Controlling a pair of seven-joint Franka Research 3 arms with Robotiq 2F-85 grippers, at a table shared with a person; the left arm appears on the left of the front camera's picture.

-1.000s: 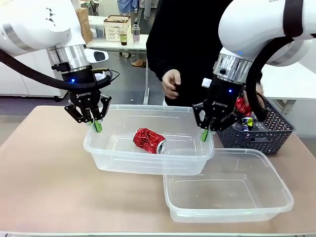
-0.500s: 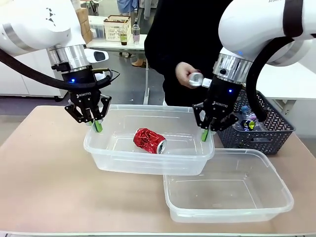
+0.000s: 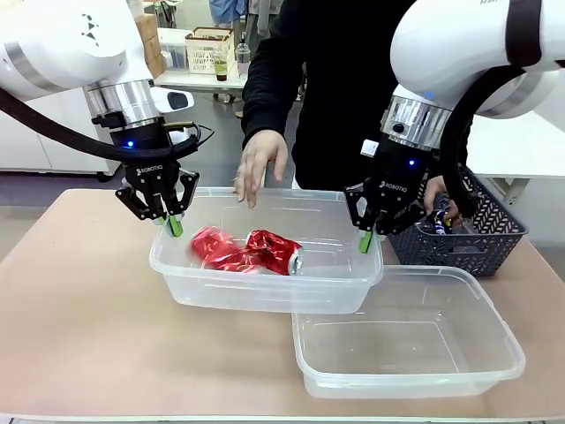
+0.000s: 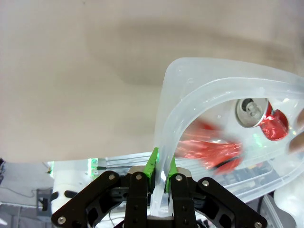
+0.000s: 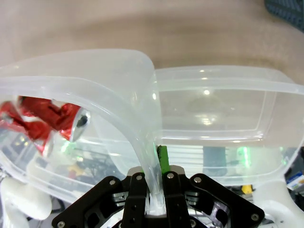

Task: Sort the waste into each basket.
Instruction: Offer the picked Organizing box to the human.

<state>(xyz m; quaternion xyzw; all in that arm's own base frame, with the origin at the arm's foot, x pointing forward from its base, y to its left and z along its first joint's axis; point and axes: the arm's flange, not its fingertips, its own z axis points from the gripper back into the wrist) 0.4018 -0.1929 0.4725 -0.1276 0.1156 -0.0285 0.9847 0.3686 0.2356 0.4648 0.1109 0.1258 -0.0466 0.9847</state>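
Lying inside the far clear tub (image 3: 203,281) are two crushed red-and-silver cans: one can (image 3: 275,251) is seen near the middle of the tub floor with its silver end turned toward the tub's right end, and a second can (image 3: 214,247) is seen just beside it, toward the tub's left end, blurred in the left wrist view. This tub is gripped at both ends. The left gripper (image 3: 173,225) is clamped on the rim of the tub's left end, its green pads (image 4: 153,160) pressed on either side of the clear wall. The right gripper (image 3: 365,240) is clamped likewise on the rim of the right end. Whether the tub rests on the table (image 3: 79,327) cannot be told.

A second clear tub (image 3: 397,384) is seen nearer the robot than the held tub and to its right, its far left corner overlapped by the held tub. Above the held tub's far rim a person's hand (image 3: 259,163) is held open, fingers down. Beyond the held tub's right end a dark lattice basket (image 3: 459,247) is seen, with the person's other hand (image 3: 439,194) reaching into it.
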